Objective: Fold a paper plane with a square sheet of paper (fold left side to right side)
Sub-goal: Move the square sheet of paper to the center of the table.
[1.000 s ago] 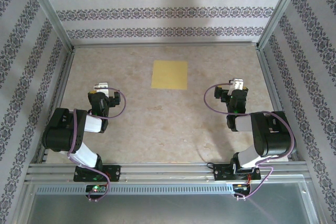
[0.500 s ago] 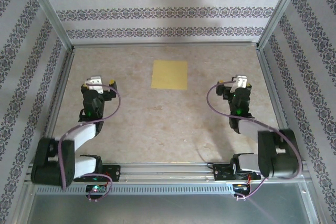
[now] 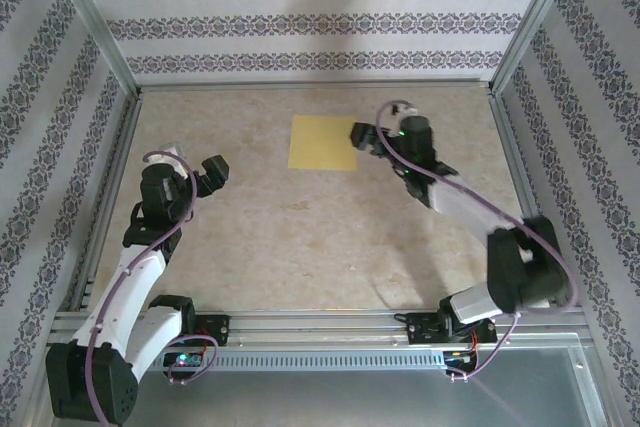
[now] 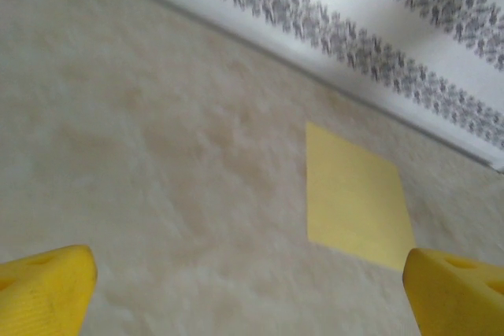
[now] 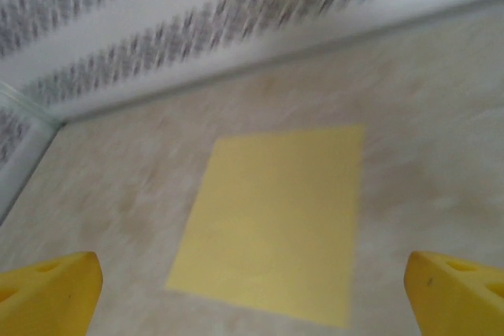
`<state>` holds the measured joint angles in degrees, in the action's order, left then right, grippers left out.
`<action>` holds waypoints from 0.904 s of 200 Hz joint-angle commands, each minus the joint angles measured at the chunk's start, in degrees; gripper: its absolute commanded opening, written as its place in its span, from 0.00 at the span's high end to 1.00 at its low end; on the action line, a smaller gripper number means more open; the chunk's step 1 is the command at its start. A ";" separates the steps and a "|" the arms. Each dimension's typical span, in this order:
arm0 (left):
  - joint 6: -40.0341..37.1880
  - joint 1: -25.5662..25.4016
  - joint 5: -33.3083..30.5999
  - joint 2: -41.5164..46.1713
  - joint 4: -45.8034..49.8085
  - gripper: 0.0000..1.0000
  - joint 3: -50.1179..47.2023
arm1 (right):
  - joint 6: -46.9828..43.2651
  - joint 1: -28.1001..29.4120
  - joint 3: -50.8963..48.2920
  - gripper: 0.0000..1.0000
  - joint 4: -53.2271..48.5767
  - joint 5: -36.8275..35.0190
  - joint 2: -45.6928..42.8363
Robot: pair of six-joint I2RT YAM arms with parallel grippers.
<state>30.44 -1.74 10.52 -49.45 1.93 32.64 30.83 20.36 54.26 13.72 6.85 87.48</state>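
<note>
1. The left gripper [image 3: 190,165] hangs well left of the sheet, jaws spread and empty.
2. The square sheet of paper [image 3: 322,142] lies flat and uncreased on the table [image 3: 300,237], far middle; folding is not yet begun.
3. The right gripper [image 3: 364,135], jaws spread and empty, hovers just beside the sheet's right edge. The next move likely calls for lifting the right edge across.

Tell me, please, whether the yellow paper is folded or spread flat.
Spread flat: the square sheet of paper lies on the table as a full square, no crease showing.
</note>
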 commanded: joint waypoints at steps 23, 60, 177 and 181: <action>9.69 0.68 8.90 3.40 9.40 0.00 -2.65 | 8.77 6.60 18.59 0.02 -14.31 3.34 18.64; 11.57 0.68 9.30 4.89 8.18 0.00 -5.64 | 9.88 8.43 29.92 0.02 -18.81 3.82 30.02; 9.29 0.68 7.56 4.89 10.88 0.00 -4.49 | 6.54 8.82 41.43 0.02 -29.32 6.07 41.51; 9.29 0.68 7.45 4.89 10.97 0.00 -4.39 | 6.32 8.78 41.45 0.02 -29.71 6.26 41.61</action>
<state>40.18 -1.74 18.39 -45.25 10.24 27.27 38.76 28.75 94.02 -12.12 11.68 127.61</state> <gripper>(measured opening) 0.997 0.983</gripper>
